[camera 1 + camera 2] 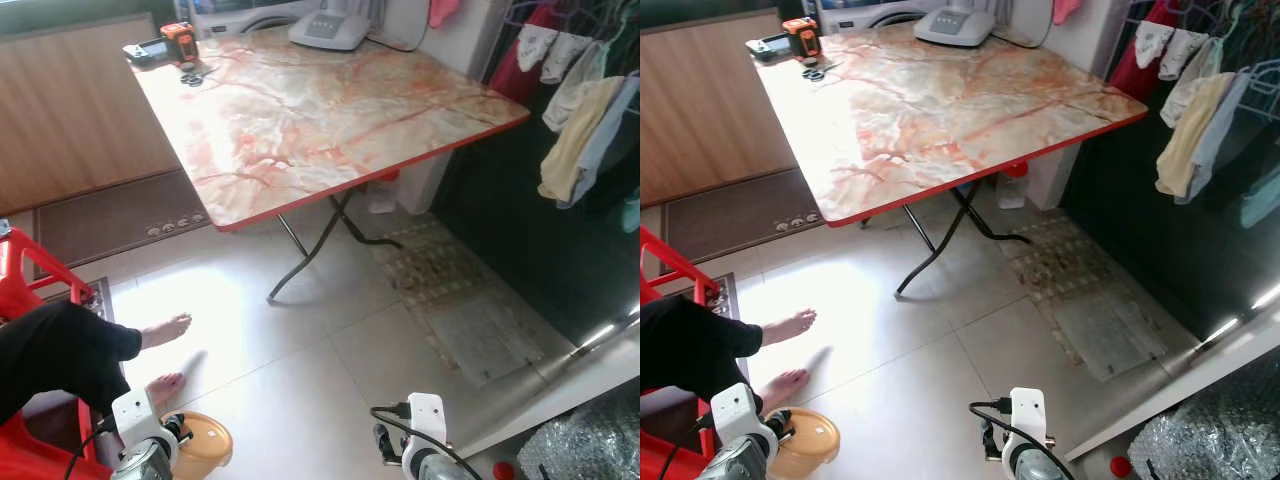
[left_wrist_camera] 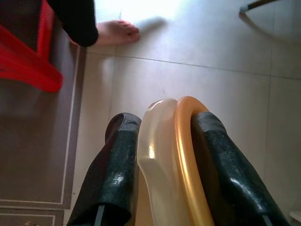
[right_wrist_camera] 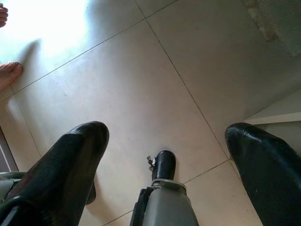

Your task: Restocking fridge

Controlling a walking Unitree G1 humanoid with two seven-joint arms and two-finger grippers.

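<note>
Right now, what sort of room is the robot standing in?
Probably a home utility or laundry corner: a marble-patterned folding table stands on the tiled floor, clothes hang on a rack to the right, and what looks like a washing machine sits behind the table.

Marble desk (image 1: 300, 110) – clutter around it
Laundry (image 1: 580, 110) hangs beside it; a person's bare feet (image 1: 165, 330) near its legs – red chair (image 1: 25, 290) close by.
</note>
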